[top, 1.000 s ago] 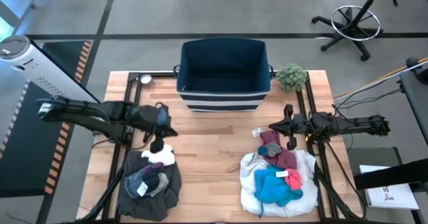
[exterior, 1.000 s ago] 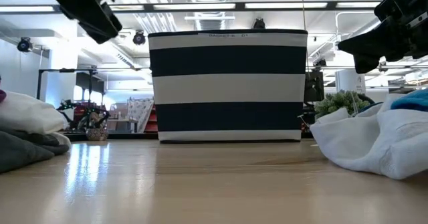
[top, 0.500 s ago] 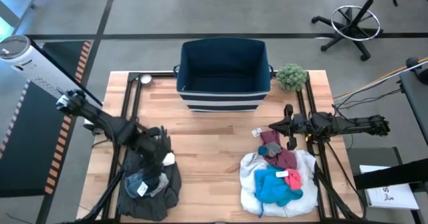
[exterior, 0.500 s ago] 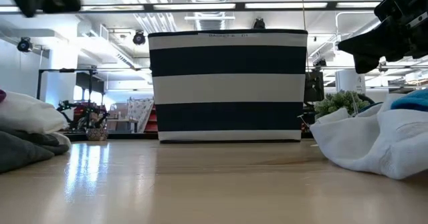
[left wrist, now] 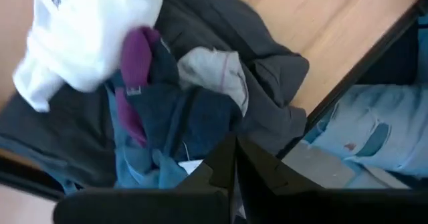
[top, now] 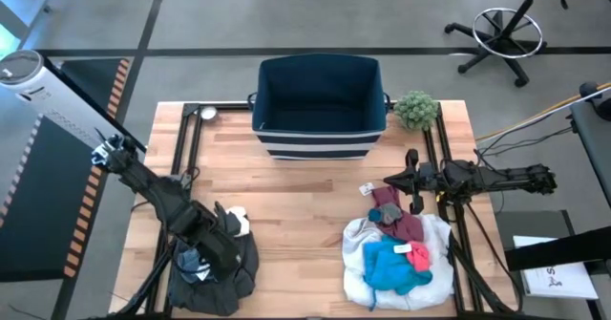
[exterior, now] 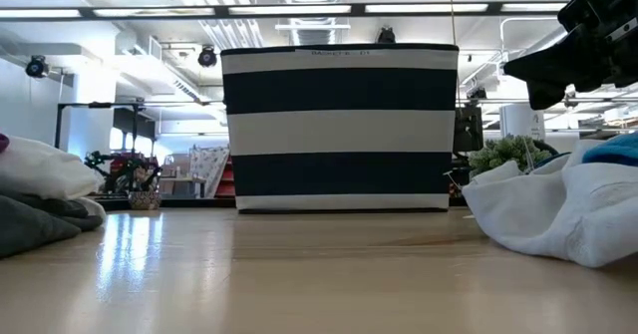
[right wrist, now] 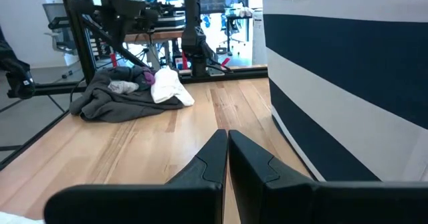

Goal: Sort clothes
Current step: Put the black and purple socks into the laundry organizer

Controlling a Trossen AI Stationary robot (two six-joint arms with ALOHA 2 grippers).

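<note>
- A navy fabric bin with white stripes is standing upright at the middle of the wooden table, its broad striped side facing the camera.
- A dark grey garment is lying at the table's left edge, with a white piece resting on top of it.
- A large white garment is slumping on the right side of the table, a strip of bright blue fabric showing above it.
- A small green plant is peeking out between the bin and the white garment.
- A dark arm is hanging in the upper right corner, above the white garment; its fingers cannot be made out.
</note>
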